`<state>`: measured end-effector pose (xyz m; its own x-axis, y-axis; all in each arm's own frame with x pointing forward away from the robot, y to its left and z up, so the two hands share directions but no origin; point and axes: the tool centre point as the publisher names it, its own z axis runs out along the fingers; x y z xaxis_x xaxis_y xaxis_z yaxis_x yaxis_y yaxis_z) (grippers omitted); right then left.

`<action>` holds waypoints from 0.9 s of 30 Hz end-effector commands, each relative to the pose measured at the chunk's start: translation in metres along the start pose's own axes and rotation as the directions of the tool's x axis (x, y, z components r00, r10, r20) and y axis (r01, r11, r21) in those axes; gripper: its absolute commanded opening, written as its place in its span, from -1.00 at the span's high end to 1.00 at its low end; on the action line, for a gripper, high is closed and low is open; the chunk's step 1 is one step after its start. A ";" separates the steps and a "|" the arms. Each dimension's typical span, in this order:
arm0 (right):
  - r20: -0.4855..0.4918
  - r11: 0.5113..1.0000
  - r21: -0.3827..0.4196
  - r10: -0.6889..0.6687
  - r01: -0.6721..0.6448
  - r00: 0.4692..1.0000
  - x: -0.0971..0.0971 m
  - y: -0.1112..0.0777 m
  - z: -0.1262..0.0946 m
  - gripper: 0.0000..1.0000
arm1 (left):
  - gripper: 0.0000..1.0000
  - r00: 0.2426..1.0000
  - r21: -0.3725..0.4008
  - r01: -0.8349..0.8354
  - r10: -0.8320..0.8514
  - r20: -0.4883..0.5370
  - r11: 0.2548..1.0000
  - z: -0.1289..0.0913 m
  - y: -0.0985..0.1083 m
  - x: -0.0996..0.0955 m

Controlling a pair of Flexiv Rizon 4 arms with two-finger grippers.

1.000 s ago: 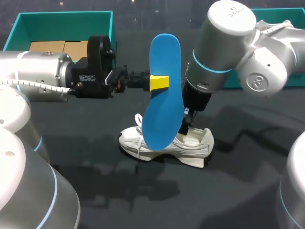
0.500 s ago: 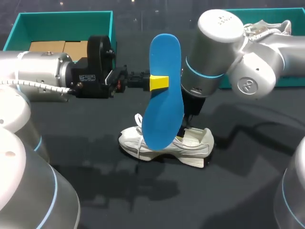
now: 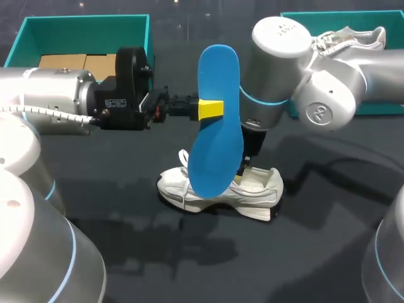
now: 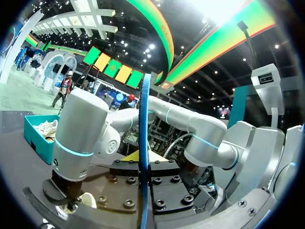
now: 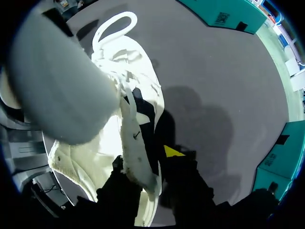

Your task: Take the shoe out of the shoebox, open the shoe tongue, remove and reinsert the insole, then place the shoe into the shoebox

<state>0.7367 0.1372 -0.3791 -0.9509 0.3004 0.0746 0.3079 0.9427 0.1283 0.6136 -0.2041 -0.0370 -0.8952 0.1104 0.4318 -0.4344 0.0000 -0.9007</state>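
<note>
Right arm (image 3: 278, 69) has swung toward mid-frame over the last second. Its big wrist joint now sits upper centre, close behind the insole. Left arm, insole and shoe are unchanged.

Insole (image 3: 218, 145): blue, out of the shoe, held upright at centre frame. Left pincer (image 3: 210, 108) is closed on its edge about mid-length. Left arm (image 3: 57, 101) comes in level from the left. In the left wrist view the insole stands edge-on between the fingers.

Shoe (image 3: 259, 189): white, on its sole on the counter (image 3: 315, 252), just below centre, toe to the left. The right arm drops steeply from upper right. Right pincer (image 5: 150, 179) is at the shoe's opening, clamped on a white strip of the upper; tongue or collar, cannot tell which.

Step, by my reading: insole removed, reinsertion pending. The next move likely calls for lowering one end of the insole into the opening while the right pincer holds the mouth wide. The right arm crowds that path.

Teal box (image 3: 353, 14), upper right, holds a second shoe.
</note>
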 end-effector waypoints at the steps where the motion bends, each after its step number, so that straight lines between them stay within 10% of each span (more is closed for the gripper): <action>1: 0.009 1.000 0.008 0.000 0.000 1.000 0.005 0.002 -0.009 1.00 | 1.00 1.000 0.003 0.000 0.000 0.002 1.000 0.002 0.001 0.000; 12: 0.019 0.985 -0.029 0.169 -0.168 0.985 0.010 -0.006 -0.040 1.00 | 1.00 1.000 0.003 0.000 0.000 0.002 1.000 0.002 0.001 0.000; 17: 0.007 0.886 -0.114 0.453 -0.450 0.891 0.016 -0.012 -0.054 1.00 | 1.00 1.000 0.003 0.000 0.000 0.002 1.000 0.002 0.001 0.000; 27: 0.008 0.884 -0.133 0.453 -0.448 0.891 0.023 -0.011 -0.060 1.00 | 1.00 1.000 0.003 0.000 0.000 0.002 1.000 0.002 0.001 0.000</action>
<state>0.7161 0.1292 -0.3200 -0.7075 0.6975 0.1139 0.7046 0.6834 0.1911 0.6136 -0.2042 -0.0370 -0.8952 0.1102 0.4318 -0.4345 0.0000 -0.9007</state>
